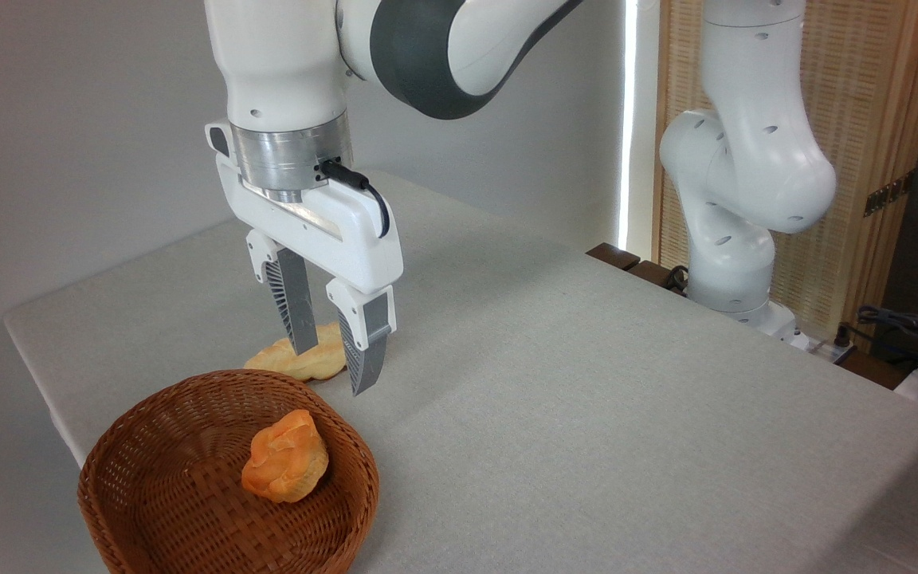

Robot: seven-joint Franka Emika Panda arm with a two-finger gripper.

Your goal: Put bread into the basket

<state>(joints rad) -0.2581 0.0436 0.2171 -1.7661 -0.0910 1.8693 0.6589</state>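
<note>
The bread (pixel 300 360) lies on the table (pixel 586 383) just behind the basket (pixel 188 510), not yet inside. The gripper (pixel 335 360) hovers well above it, jaws apart, probably lining up a pinch. A bun (pixel 285 467) already sits in the basket.

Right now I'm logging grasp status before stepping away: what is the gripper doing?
Gripper: open, fingers well above the bread on the table, holding nothing yet.

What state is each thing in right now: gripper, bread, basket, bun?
gripper: open, fingers well above the loaf, not closed on it.
bread: lying flat on the table, just behind the basket.
basket: upright near the table's front corner.
orange bun: resting inside the basket.
</note>
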